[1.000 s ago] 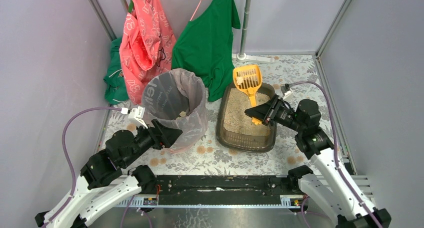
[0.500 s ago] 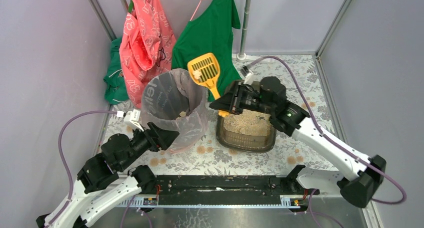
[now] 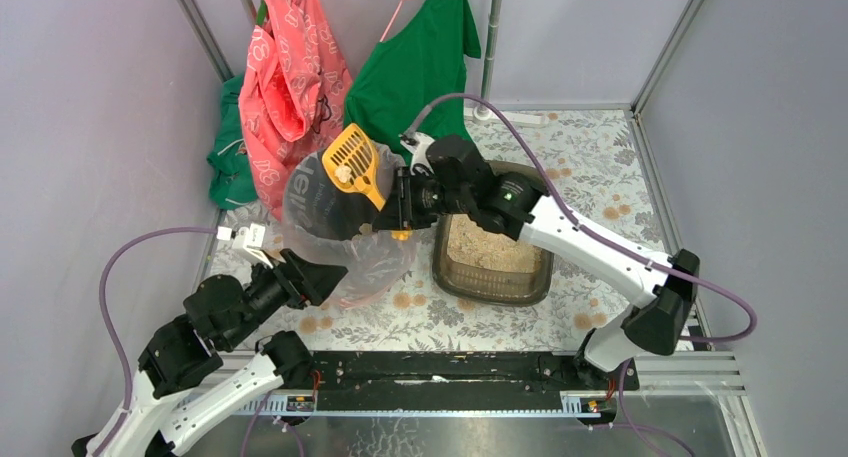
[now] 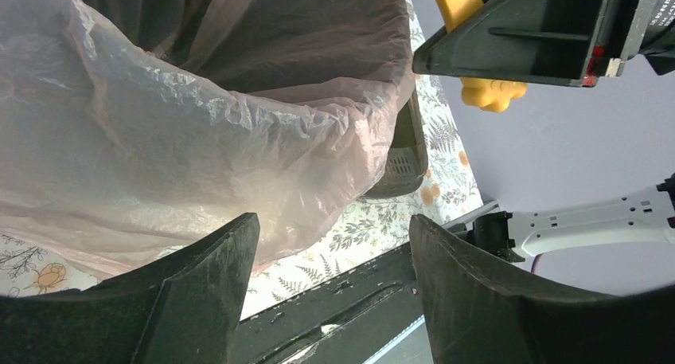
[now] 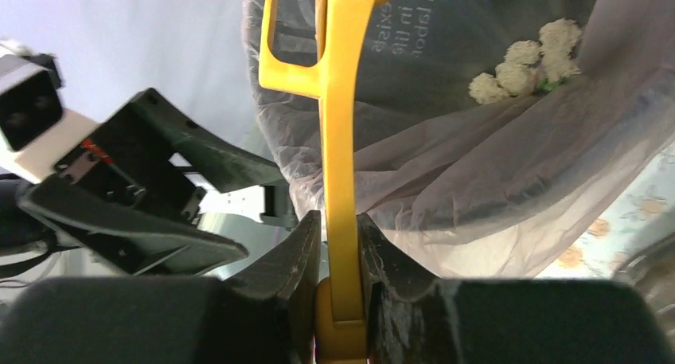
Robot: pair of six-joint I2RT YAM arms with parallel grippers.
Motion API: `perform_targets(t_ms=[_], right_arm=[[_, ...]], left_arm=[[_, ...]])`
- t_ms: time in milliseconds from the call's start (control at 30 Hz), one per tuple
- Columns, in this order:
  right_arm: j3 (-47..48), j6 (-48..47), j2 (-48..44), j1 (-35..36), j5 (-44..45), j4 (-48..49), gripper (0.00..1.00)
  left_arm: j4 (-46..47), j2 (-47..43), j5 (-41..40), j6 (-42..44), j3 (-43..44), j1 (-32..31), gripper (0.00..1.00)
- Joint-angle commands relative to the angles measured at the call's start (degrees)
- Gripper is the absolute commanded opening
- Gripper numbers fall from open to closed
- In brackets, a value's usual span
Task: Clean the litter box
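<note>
The litter box (image 3: 494, 249), a dark brown-grey tray with beige litter, lies right of centre on the floral table. My right gripper (image 3: 398, 205) is shut on the handle of the yellow slotted scoop (image 3: 354, 160) and holds it over the round bag-lined bin (image 3: 345, 217). The scoop head carries a small whitish clump. In the right wrist view the scoop handle (image 5: 338, 141) runs up between the pads, with white clumps (image 5: 525, 61) inside the bag. My left gripper (image 3: 325, 274) is open and empty by the bin's near side; the bag (image 4: 183, 133) fills its wrist view.
Pink (image 3: 292, 82) and green (image 3: 415, 77) garments hang at the back, with a metal stand pole (image 3: 490, 47) beside them. Purple walls close in left and right. A black rail (image 3: 440, 372) runs along the near edge.
My right arm has swung the scoop left, from above the litter box's far end to over the bin. The left gripper has drawn back slightly toward the lower left.
</note>
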Motion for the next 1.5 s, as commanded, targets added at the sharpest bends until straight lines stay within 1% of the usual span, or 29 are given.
perform_targets(t_ms=[0, 167, 367, 700, 933, 1100, 1200, 1300, 1367, 1467], right_arm=[[12.74, -12.84, 4.14, 3.49, 9.64, -16.46, 0.00], [24.44, -20.36, 10.77, 8.54, 22.00, -30.67, 0.00], [31.03, -23.03, 14.57, 11.86, 36.27, -40.11, 0.00], [32.84, -25.10, 14.86, 15.81, 49.37, -44.44, 0.00], [38.79, -28.04, 20.76, 21.86, 63.98, -51.45, 0.00], [39.73, -28.08, 23.38, 23.88, 69.97, -53.79, 0.00], [39.39, -27.59, 23.16, 24.28, 71.70, -53.41, 0.00], [38.26, -26.71, 21.12, 24.17, 68.47, -50.95, 0.00], [35.96, -26.44, 17.00, 23.24, 61.19, -46.18, 0.00], [30.77, -24.41, 9.39, 20.54, 46.12, -37.11, 0.00]], left_arm=[[-0.64, -0.72, -1.10, -0.10, 2.14, -0.33, 0.77], [-1.25, -1.58, -1.46, -0.80, 2.57, -0.29, 0.77], [-3.20, -3.12, -3.23, -1.53, 2.61, -0.29, 0.77], [-4.70, -3.73, -4.01, -1.74, 2.52, -0.27, 0.77], [-4.60, -3.36, -4.29, -1.63, 2.19, -0.29, 0.77], [-4.74, -4.19, -4.28, -1.96, 1.56, -0.25, 0.77], [-4.68, -4.63, -4.21, -2.01, 1.03, -0.26, 0.77], [-4.68, -4.64, -4.20, -2.00, 0.70, -0.29, 0.77], [-4.70, -4.39, -4.21, -2.05, 0.49, -0.22, 0.77], [-4.59, -4.34, -4.34, -2.18, 0.06, -0.26, 0.78]])
